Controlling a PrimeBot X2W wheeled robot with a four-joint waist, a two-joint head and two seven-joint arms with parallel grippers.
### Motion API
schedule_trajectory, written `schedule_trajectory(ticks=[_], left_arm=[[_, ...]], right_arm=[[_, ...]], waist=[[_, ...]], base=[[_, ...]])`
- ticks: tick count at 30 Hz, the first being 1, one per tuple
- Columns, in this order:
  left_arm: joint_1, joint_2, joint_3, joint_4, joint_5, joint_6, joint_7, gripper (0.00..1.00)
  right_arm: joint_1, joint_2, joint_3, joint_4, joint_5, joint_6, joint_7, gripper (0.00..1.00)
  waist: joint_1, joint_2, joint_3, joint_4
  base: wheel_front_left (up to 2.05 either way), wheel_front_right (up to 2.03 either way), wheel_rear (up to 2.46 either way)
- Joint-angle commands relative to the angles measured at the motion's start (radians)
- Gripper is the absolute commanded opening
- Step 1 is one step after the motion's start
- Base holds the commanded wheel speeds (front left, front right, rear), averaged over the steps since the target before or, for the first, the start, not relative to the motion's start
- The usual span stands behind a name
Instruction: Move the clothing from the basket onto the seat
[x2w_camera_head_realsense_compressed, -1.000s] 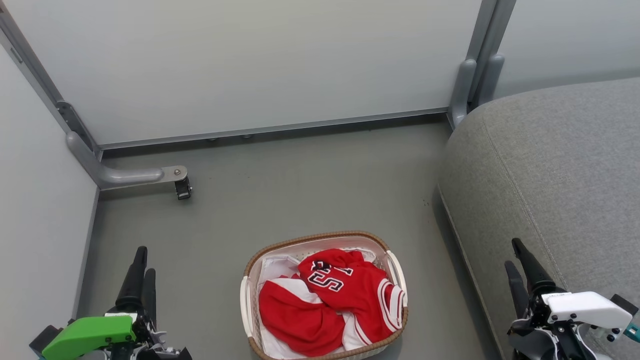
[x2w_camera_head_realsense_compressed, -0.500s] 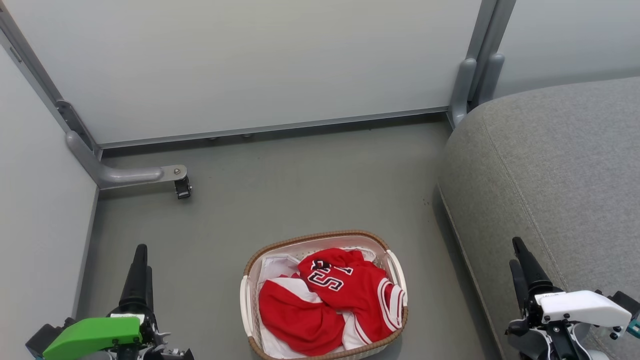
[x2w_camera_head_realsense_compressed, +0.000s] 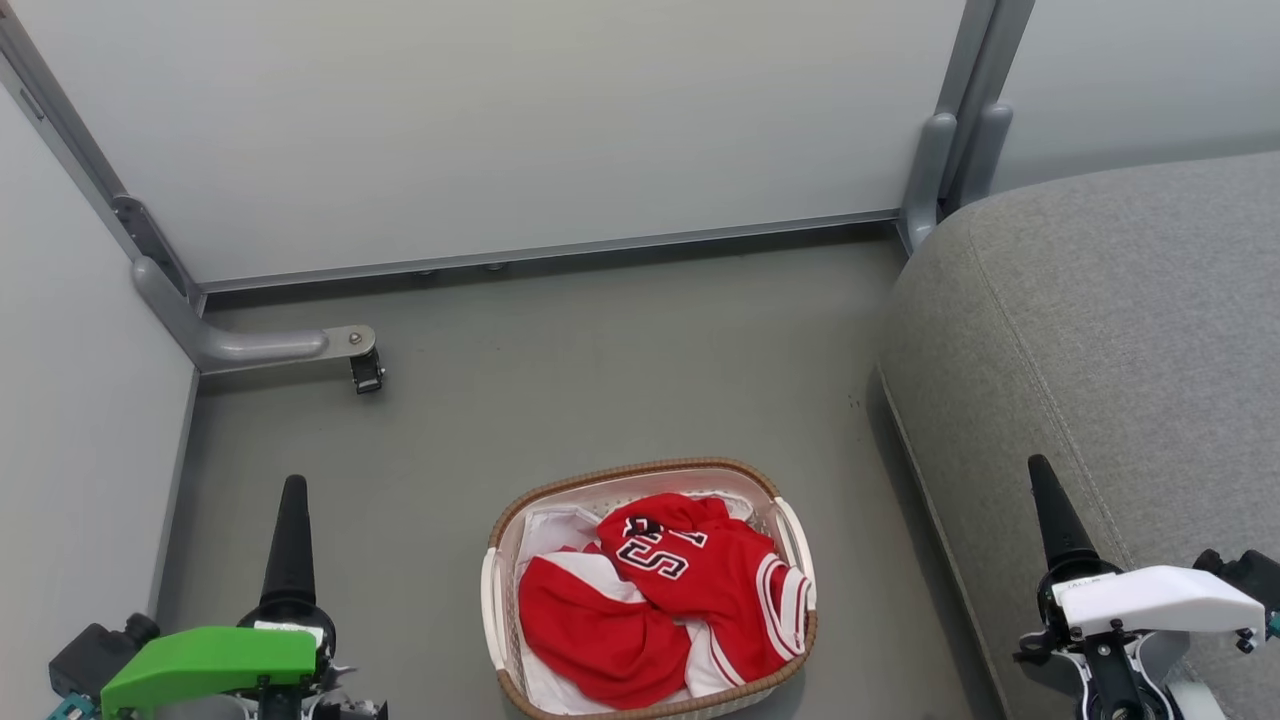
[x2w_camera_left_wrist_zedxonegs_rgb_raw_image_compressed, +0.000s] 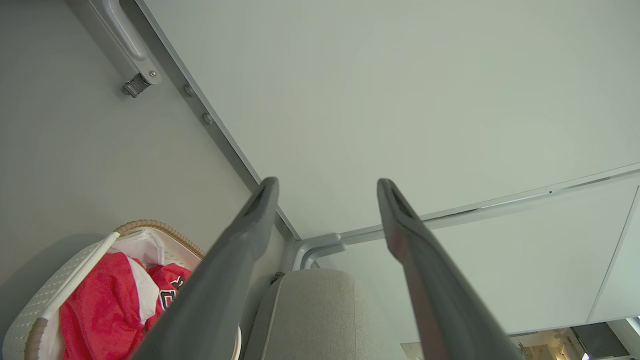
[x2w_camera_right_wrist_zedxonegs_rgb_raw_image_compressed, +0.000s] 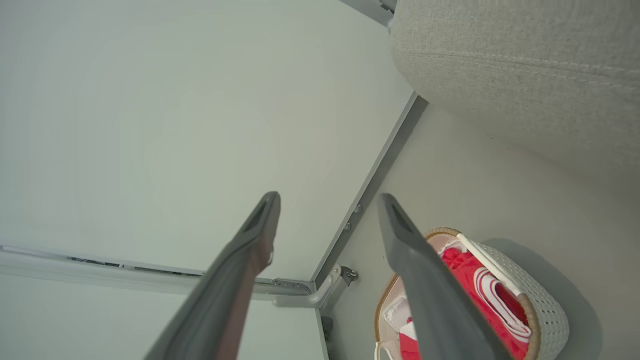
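The left fingers (x2w_camera_left_wrist_zedxonegs_rgb_raw_image_compressed: 227, 260) are spread wide apart and hold nothing. The right fingers (x2w_camera_right_wrist_zedxonegs_rgb_raw_image_compressed: 245, 260) are spread wide apart too, and they also hold nothing. In the head view the left fingers stick up at the lower left, above a green cover (x2w_camera_head_realsense_compressed: 205, 660), with grey floor (x2w_camera_head_realsense_compressed: 560, 380) behind them. The right fingers stick up at the lower right, above a white cover (x2w_camera_head_realsense_compressed: 1160, 600), with the edge of the big grey seat (x2w_camera_head_realsense_compressed: 1100, 330) behind them. Between the two sits the basket (x2w_camera_head_realsense_compressed: 640, 468), down on the floor. It is white with little holes and has a brown woven rim. The basket is well apart from both sets of fingers and near the side of the seat. The red clothing (x2w_camera_head_realsense_compressed: 650, 590) lies bunched up inside the basket, with white stripes and dark letters showing on top. A white sheet (x2w_camera_head_realsense_compressed: 548, 530) peeks out from under it. Past the basket, a pale wall (x2w_camera_head_realsense_compressed: 500, 120) stands at the far end of the floor. A grey metal foot (x2w_camera_head_realsense_compressed: 300, 348) with a small dark wheel rests on the floor by the left corner.
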Motion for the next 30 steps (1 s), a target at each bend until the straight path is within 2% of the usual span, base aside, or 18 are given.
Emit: schedule_trajectory(ticks=[1, 12, 30], left_arm=[[0.001, 0.007, -0.006, -0.021, 0.041, 0.006, -0.010, 1.00], [0.018, 0.008, -0.033, -0.042, 0.213, 0.035, -0.047, 1.00], [0.050, 0.010, -0.055, -0.035, 0.519, 0.051, -0.099, 1.00]], right_arm=[[-0.006, -0.007, 0.003, -0.021, -0.038, 0.000, -0.013, 1.00], [0.001, -0.009, 0.036, -0.057, -0.267, 0.000, -0.050, 1.00], [0.015, -0.011, 0.074, -0.061, -0.531, 0.000, -0.102, 1.00]], waist=[[0.0000, 0.0000, 0.001, 0.000], [0.0000, 0.0000, 0.008, 0.001], [0.0000, 0.0000, 0.008, 0.008]], base=[[0.00, 0.00, 0.00], [0.00, 0.00, 0.00], [0.00, 0.00, 0.00]])
